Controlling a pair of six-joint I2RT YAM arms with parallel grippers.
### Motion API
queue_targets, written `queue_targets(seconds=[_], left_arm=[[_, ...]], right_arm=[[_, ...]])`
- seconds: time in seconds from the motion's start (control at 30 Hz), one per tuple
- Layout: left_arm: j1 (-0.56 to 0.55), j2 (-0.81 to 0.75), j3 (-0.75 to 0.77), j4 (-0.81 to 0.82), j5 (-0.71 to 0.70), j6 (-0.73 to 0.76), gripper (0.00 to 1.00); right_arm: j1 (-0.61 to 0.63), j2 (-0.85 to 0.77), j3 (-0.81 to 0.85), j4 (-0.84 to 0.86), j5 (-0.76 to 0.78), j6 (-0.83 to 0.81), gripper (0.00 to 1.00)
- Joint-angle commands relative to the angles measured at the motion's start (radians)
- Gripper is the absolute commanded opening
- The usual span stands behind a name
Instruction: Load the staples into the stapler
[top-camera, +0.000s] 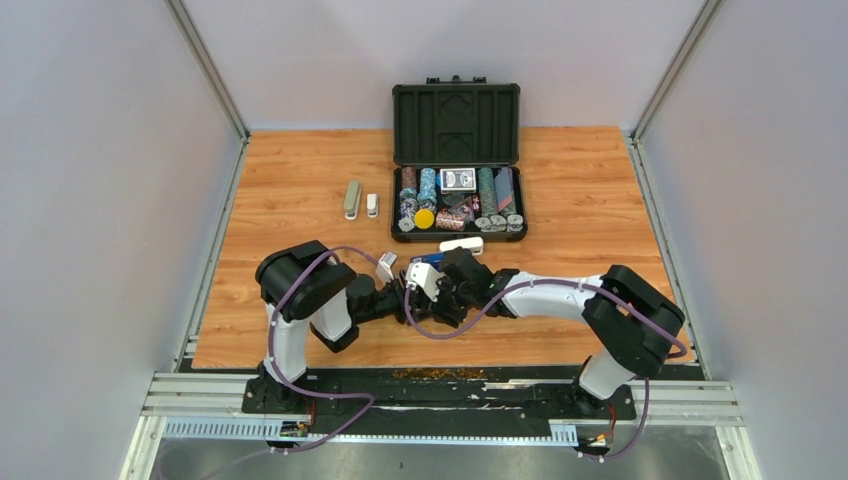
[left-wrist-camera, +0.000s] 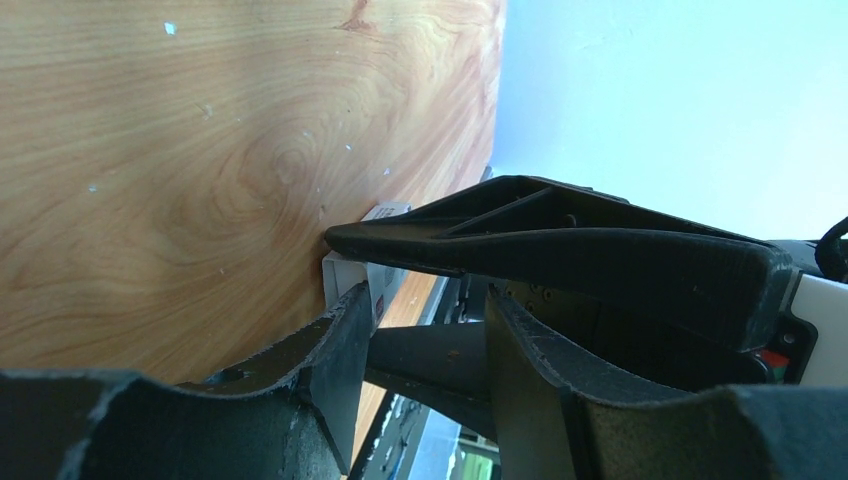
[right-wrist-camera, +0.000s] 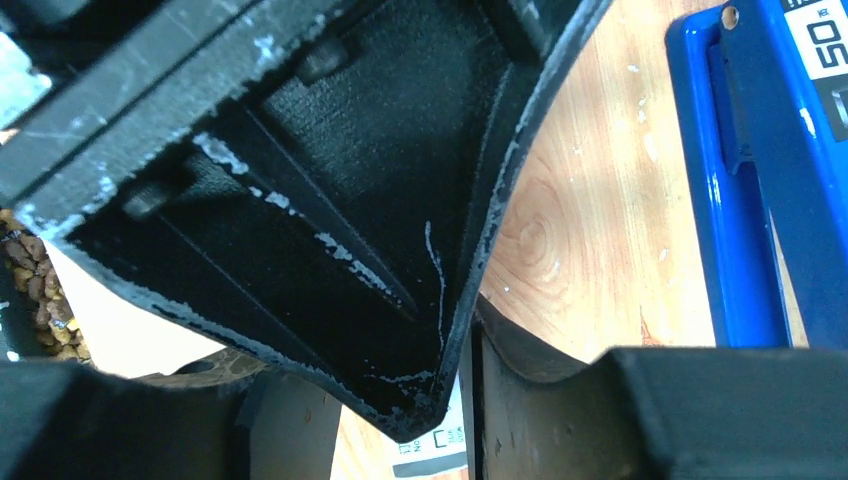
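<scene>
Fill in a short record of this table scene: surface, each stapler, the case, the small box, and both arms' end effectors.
surface: wooden table
blue stapler: mid-table, in front of the case
other staplers: grey-olive stapler and small white stapler, side by side, back left
case: black case, lid open, holding poker chips and a card deck
small white box: by the left end effector
right end effector: close against the left one; grip unclear for both
staples: not seen
</scene>
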Motion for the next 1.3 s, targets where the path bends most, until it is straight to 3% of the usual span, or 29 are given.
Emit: queue_targets(seconds=[0.0, 0.33, 0.77, 1.07, 1.17, 1.27], left_arm=[[-0.033, -0.03, 0.011, 0.119, 0.029, 0.002, 0.53], [0.022, -0.04, -0.073, 0.119, -0.008, 0.033, 0.56], [0.058, -0.07, -0.141, 0.077, -0.035, 0.089, 0.61], [0.057, -0.302, -0.089, -0.282, -0.04, 0.249, 0.63], [0.045, -0.423, -0.04, -0.517, -0.062, 0.357, 0.64], [0.001, -0.576, 0.065, -0.888, -0.143, 0.568, 0.68]], right_arm=[[0.017, -0.025, -0.02, 0.11, -0.034, 0.008, 0.43], [0.016, -0.132, -0.057, 0.074, -0.003, 0.013, 0.56], [0.017, -0.363, -0.14, 0.01, 0.076, 0.121, 0.62], [0.016, -0.559, -0.165, -0.072, 0.259, 0.356, 0.62], [0.015, -0.588, -0.151, -0.125, 0.332, 0.45, 0.63], [0.014, -0.582, -0.119, -0.216, 0.382, 0.535, 0.63]])
